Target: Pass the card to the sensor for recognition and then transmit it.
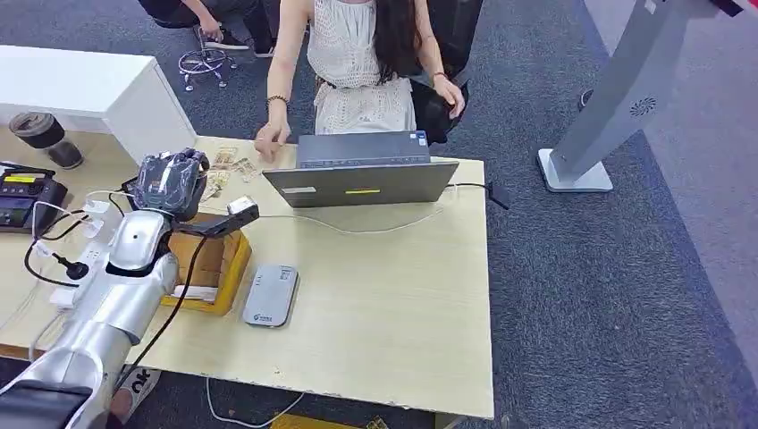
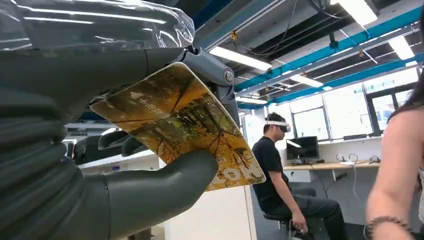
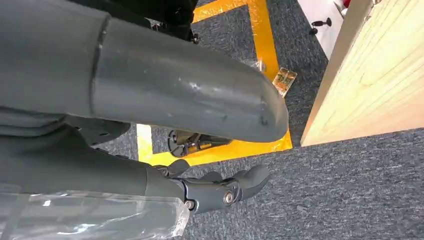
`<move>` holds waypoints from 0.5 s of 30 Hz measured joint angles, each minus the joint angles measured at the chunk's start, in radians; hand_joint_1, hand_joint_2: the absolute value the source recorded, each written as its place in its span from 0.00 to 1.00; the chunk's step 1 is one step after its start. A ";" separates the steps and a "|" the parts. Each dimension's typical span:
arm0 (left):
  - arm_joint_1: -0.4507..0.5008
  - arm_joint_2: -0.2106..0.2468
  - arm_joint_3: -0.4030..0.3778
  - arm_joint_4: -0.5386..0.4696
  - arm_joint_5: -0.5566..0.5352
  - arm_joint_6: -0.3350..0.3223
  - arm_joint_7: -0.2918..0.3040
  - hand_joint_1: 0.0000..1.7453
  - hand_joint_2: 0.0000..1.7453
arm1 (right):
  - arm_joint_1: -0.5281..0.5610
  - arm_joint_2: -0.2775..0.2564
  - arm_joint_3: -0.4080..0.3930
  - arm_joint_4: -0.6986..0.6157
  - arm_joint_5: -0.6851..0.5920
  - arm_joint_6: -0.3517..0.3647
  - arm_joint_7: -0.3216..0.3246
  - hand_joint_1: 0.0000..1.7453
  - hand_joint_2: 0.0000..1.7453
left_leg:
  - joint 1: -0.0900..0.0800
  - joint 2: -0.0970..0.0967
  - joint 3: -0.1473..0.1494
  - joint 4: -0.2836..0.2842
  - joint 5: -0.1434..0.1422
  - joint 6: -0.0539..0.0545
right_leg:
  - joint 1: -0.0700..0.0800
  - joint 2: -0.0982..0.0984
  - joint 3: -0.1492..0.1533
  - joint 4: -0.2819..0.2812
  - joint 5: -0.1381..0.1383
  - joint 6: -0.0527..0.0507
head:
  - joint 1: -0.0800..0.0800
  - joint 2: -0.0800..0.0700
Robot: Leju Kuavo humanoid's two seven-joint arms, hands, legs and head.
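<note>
A yellow-brown picture card (image 2: 185,125) is pinched between the thumb and fingers of my left hand (image 2: 100,150). In the head view that left hand (image 1: 170,183), wrapped in clear plastic, hovers over the back left of the table, above a yellow box (image 1: 214,264); the card is hidden there. The grey flat sensor (image 1: 271,295) lies on the table just right of the box, nearer me than the hand. My right hand (image 3: 150,90) hangs beside the table's edge above the carpet, fingers loosely apart, holding nothing.
A person (image 1: 357,63) sits across the table (image 1: 402,304) behind an open laptop (image 1: 362,170), one hand by loose cards (image 1: 223,165). Cables and a power strip (image 1: 71,268), a black device (image 1: 27,192) and a cup (image 1: 40,134) crowd the left. A grey stand (image 1: 608,98) rises at right.
</note>
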 joint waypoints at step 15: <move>0.386 -0.050 -0.200 -0.690 -0.047 -0.167 0.103 1.00 1.00 | 0.052 -0.003 -0.045 0.001 -0.056 -0.014 -0.072 0.00 0.00 | -0.002 0.000 -0.003 0.000 -0.002 0.003 | -0.002 0.000 -0.004 -0.001 -0.001 0.001 | 0.001 0.000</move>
